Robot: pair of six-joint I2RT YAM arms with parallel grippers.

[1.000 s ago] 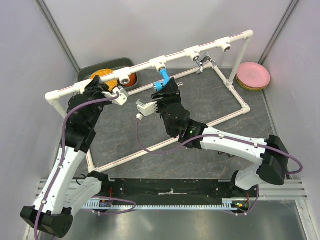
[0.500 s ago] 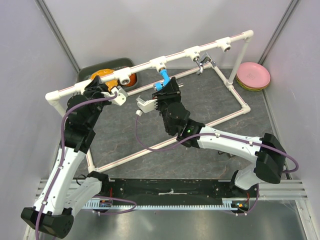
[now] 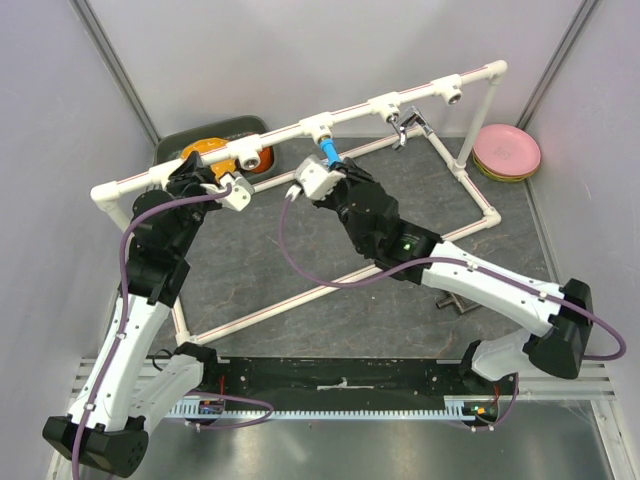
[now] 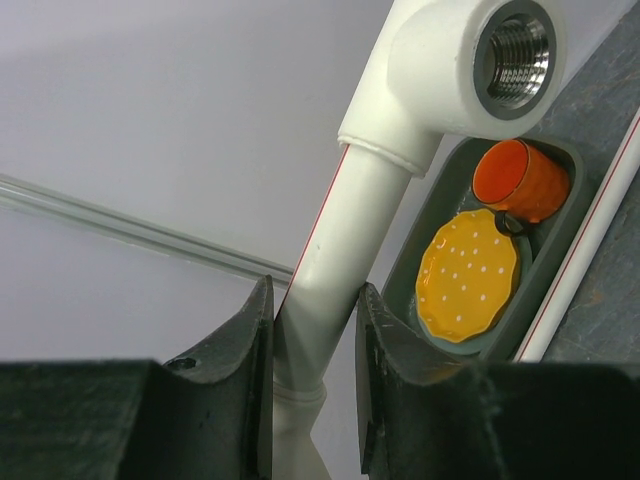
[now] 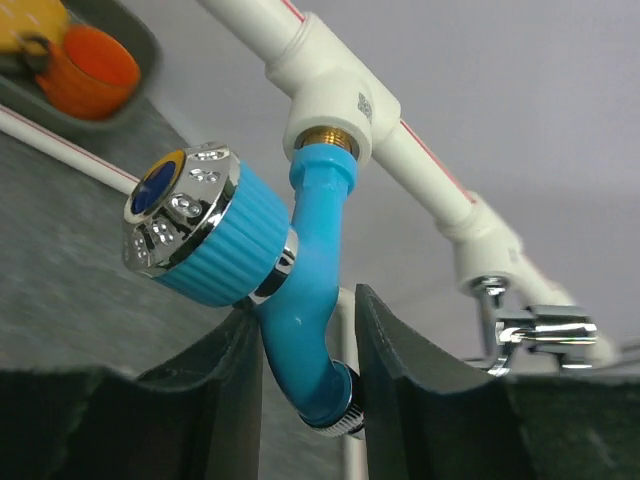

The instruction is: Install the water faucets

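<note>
A: Entry one, the task pieces?

B: Bright blue plastic water faucet (image 5: 312, 250), with a ribbed round knob capped in chrome. It hangs from a white tee socket (image 5: 340, 100) on the top rail of the white plastic pipe frame (image 3: 280, 135), and its brass-coloured threaded end is entered in that socket. Shiny chrome metal water faucet (image 5: 530, 325): it hangs from the next socket along the same rail, toward the right.

A: Entry two, right hand?

B: Right hand (image 5: 308, 330): partly open, with one finger on each side of the blue faucet's curved body, below the knob. The finger on the wrist view's left lies against the plastic. A thin pale sliver shows beside the other finger higher up. Whether it is actually pinching the faucet, I cannot tell.

A: Entry three, left hand?

B: Left hand (image 4: 315, 330): narrowed onto the frame's top rail with both fingers against the pipe, just beside a threaded tee socket (image 4: 470, 70) with its metal thread showing.

A: Sundries?

B: Dark green tray (image 4: 402, 280) at the far left, behind the frame, holding an orange mug (image 4: 515, 180) and a yellow dotted plate (image 4: 468, 275). Stack of pink plates (image 3: 507, 152) at the far right. Dark grey tabletop (image 3: 240, 270) under the frame.
</note>
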